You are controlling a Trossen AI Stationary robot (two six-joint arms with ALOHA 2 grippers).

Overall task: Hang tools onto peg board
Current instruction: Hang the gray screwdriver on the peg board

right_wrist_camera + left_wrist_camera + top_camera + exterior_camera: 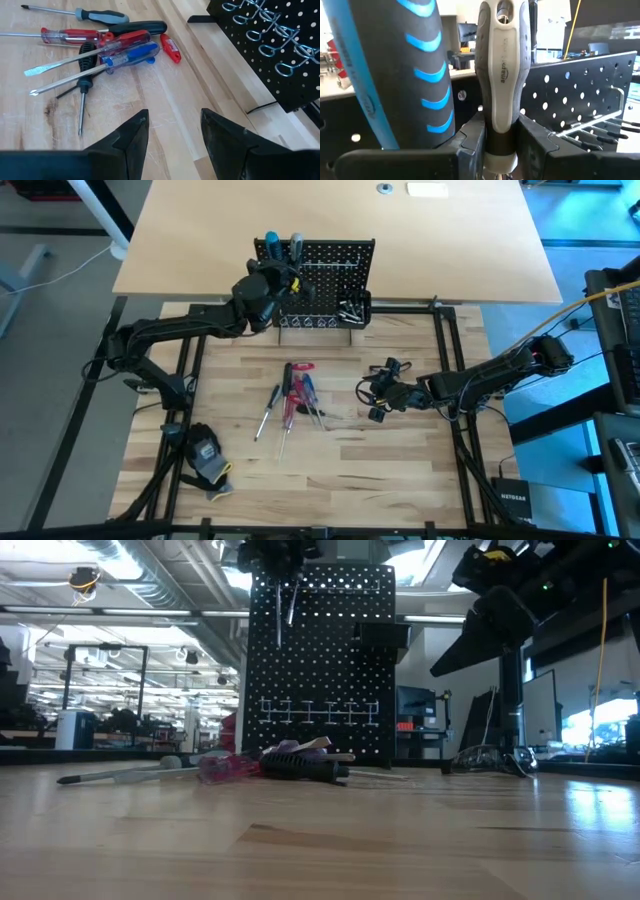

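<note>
The black peg board (325,275) stands upright at the table's far side. A blue-and-black screwdriver (270,242) sits handle up at its top left. Beside it is a grey-handled screwdriver (501,65), upright, with my left gripper (283,282) shut on it; its shaft (292,602) hangs down in front of the board. Several more tools (292,395) lie in a loose pile at mid table. My right gripper (372,393) hovers open to the right of that pile (112,47), with nothing between its fingers. My left gripper pinches the lower end of the grey screwdriver's handle (499,134), just above its collar, between its two fingers (470,142). The fingers come in level from the table's near left, across the tool. The screwdriver stands upright, handle up; whether it rests on the board is hidden.
A row of wire hooks (270,42) runs along the board's lower part, and a small black bin (352,310) hangs at its right. A black-and-yellow glove (205,455) lies at the near left. Bare wood lies between the pile and the near edge.
</note>
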